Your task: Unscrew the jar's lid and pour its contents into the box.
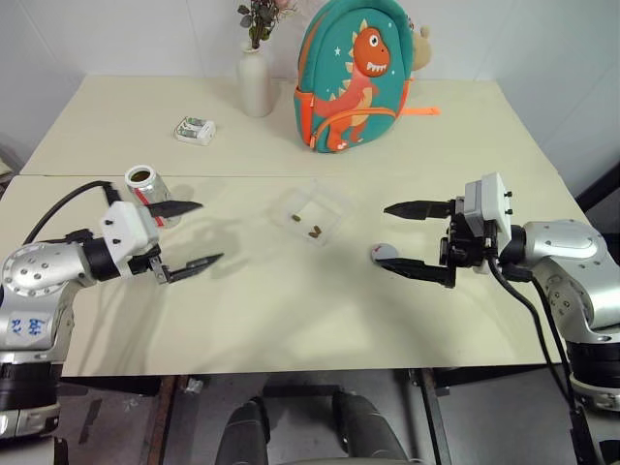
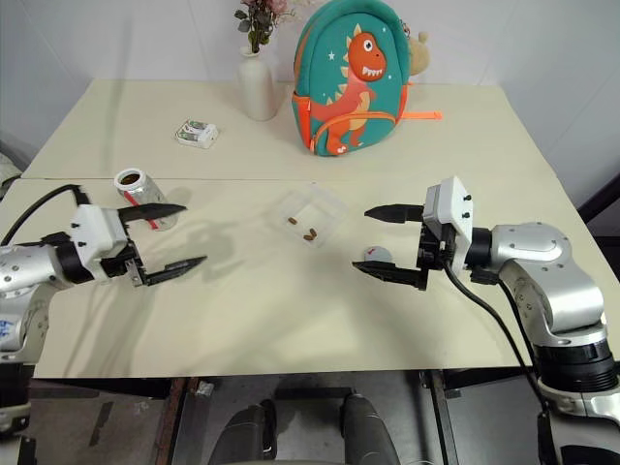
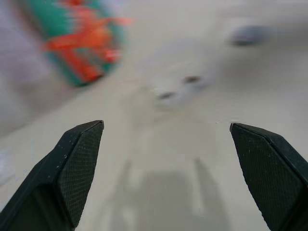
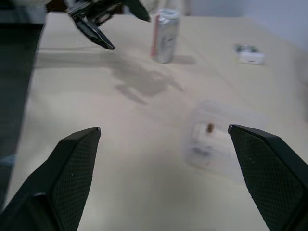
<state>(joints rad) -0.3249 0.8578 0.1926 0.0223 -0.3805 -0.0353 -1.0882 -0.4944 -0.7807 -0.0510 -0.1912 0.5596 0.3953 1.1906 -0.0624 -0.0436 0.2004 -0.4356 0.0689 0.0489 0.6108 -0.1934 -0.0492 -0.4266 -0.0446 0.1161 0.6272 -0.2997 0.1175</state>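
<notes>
Jar [image 1: 147, 189] upright far left, lid [image 1: 385, 254] off beside right gripper [image 1: 418, 239]; contents [image 1: 312, 231] already in box [image 1: 313, 211]. Both grippers spread, empty, left gripper [image 1: 191, 235] near jar. Task looks done.

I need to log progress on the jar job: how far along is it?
It looks finished. The lid lies off on the table, the jar stands open by the left claw, and brown contents sit in the box. Both claws, including the right claw, are open and empty. Nothing obvious remains.
</notes>
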